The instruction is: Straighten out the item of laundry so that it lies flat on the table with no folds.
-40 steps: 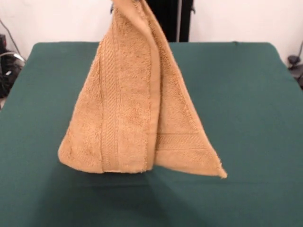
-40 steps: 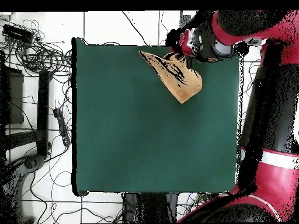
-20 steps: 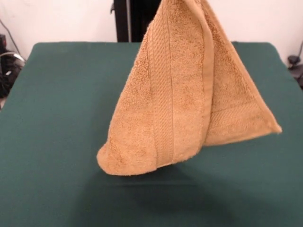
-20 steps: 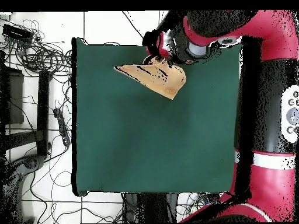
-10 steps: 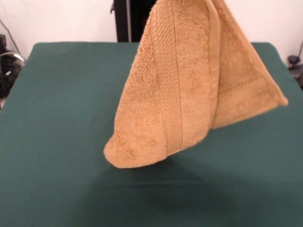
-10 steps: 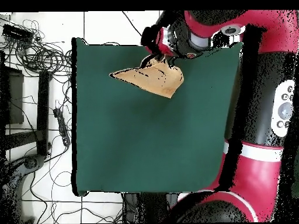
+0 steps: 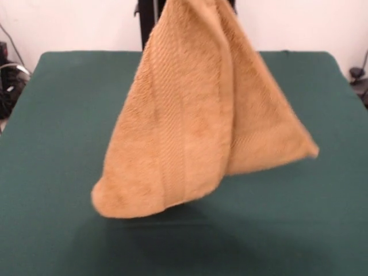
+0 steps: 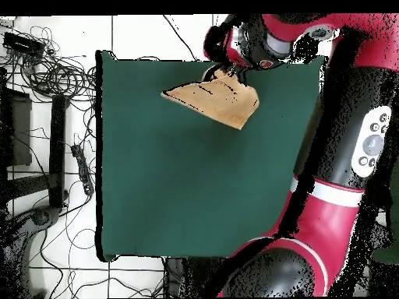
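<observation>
While hanging doubled from its top corner, the towel [image 7: 190,115] had swung leftward above the table [image 7: 57,115] since half a second earlier — still folded, nothing flattened; the gripper [image 8: 227,66] gripped that corner.

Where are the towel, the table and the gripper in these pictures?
towel [image 7: 184,132]: front view, middle of the hanging cloth.
table [image 7: 63,115]: front view, bare green surface beside the towel.
gripper [image 8: 226,68]: overhead view, where the arm's end meets the towel's top.
</observation>
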